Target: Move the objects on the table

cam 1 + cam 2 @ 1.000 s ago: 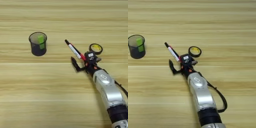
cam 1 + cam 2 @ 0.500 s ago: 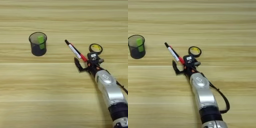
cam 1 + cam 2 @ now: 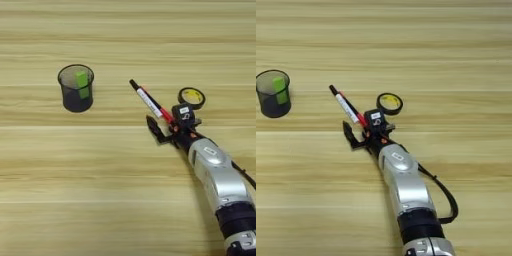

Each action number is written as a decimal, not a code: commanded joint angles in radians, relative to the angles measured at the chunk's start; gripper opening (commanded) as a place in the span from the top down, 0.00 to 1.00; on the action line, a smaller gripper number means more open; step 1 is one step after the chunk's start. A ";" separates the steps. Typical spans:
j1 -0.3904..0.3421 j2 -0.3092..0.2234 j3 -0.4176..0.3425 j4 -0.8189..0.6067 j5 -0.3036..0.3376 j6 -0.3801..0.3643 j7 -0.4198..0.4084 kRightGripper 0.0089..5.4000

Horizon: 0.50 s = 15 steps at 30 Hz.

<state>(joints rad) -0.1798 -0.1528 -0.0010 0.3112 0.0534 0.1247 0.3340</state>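
A slim white marker (image 3: 148,100) with a black cap lies slantwise on the table (image 3: 125,200), cap pointing up-left. A thin red-tipped pen (image 3: 165,115) lies close along it. Just right of them lies a small black tape ring (image 3: 191,96) with a yellow inner label, flat on the wood. My right gripper (image 3: 169,121) reaches in from the bottom right and is open. One black finger (image 3: 154,129) is left of the marker's lower end, and the other finger (image 3: 184,113) is to its right, close to the ring. In the right eye view the marker (image 3: 347,106) and the gripper (image 3: 362,125) stand the same way.
A black mesh cup (image 3: 76,89) with a green piece inside stands at the left, well apart from the gripper. My silver forearm (image 3: 216,175) and its cable cover the lower right of the table.
The gripper has shifted only slightly around the marker's lower end. Marker, pen, tape ring and cup lie where they were.
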 commanded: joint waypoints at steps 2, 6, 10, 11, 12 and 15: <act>-0.031 -0.016 0.008 -0.029 -0.001 0.012 0.007 0.25; -0.029 -0.017 0.012 -0.029 0.000 0.013 0.015 0.33; -0.027 -0.016 0.015 -0.030 -0.001 0.012 0.022 0.40; -0.027 -0.016 0.016 -0.030 -0.001 0.012 0.023 0.43; -0.027 -0.016 0.017 -0.030 -0.001 0.011 0.025 0.44; -0.025 -0.016 0.020 -0.032 0.000 0.007 0.032 0.49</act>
<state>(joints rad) -0.1796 -0.1528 0.0148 0.3079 0.0552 0.1254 0.3671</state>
